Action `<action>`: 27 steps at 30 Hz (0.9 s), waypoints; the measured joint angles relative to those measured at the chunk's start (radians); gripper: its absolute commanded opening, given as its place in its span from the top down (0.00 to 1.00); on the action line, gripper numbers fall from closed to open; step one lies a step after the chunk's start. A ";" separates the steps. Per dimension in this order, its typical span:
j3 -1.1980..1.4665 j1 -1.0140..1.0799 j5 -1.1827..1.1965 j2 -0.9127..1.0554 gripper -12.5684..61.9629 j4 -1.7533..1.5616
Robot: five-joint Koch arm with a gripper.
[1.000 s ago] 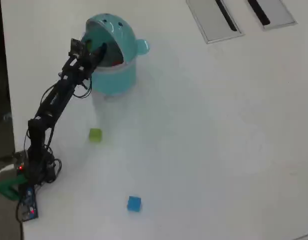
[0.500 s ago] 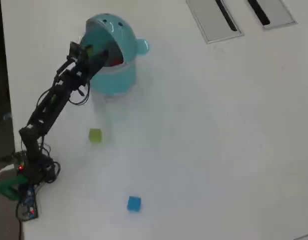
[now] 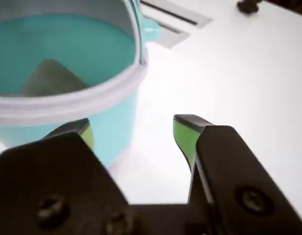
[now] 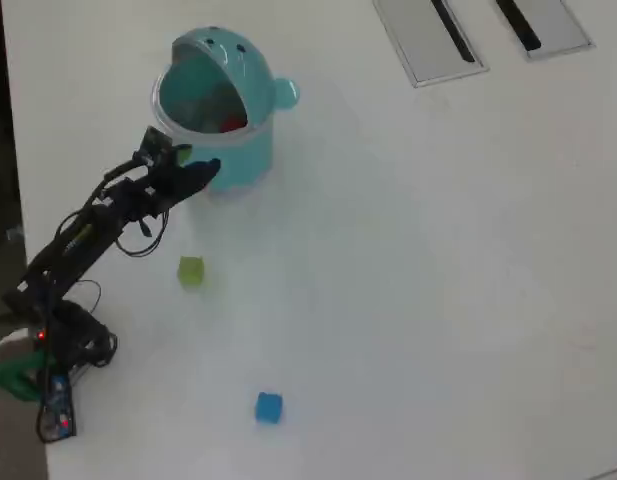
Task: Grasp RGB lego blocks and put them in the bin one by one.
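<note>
The teal bin (image 4: 228,150) stands at the upper left of the overhead view, its domed lid tipped back. A red block (image 4: 231,125) lies inside it. On the table sit a yellow-green block (image 4: 191,270) and a blue block (image 4: 268,407). My gripper (image 4: 198,168) hangs just in front of the bin's lower left side, open and empty. In the wrist view the gripper (image 3: 136,132) shows green-padded fingertips (image 3: 185,134) spread wide, with the bin (image 3: 111,122) close ahead at upper left; the blocks are out of that view.
Two flat grey panels (image 4: 428,40) with black slots lie at the table's far edge. The arm's base (image 4: 48,365) with cables stands at the left edge, beside the dark floor.
The gripper has drawn back out of the bin's mouth, towards the arm's base and lower. The red block now shows uncovered inside the bin. The other two blocks have not moved.
</note>
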 measured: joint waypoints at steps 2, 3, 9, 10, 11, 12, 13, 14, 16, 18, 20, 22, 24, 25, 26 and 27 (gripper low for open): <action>0.025 0.023 0.000 0.003 0.39 0.026; 0.032 0.035 -0.005 0.005 0.39 0.038; 0.092 0.077 -0.051 0.011 0.39 0.100; 0.110 0.080 -0.061 0.011 0.39 0.118; 0.130 0.083 -0.071 0.011 0.39 0.137; 0.150 0.084 -0.080 0.011 0.39 0.158; 0.164 0.089 -0.094 0.012 0.39 0.176; 0.178 0.089 -0.107 0.015 0.39 0.195; 0.186 0.097 -0.135 0.015 0.39 0.224; 0.184 0.109 -0.160 0.015 0.39 0.227; 0.190 0.118 -0.186 0.015 0.39 0.229; 0.222 0.126 -0.224 0.015 0.39 0.232; 0.252 0.137 -0.267 0.015 0.39 0.252; 0.267 0.143 -0.295 0.015 0.39 0.261; 0.282 0.147 -0.325 0.015 0.39 0.264; 0.305 0.155 -0.354 0.015 0.39 0.264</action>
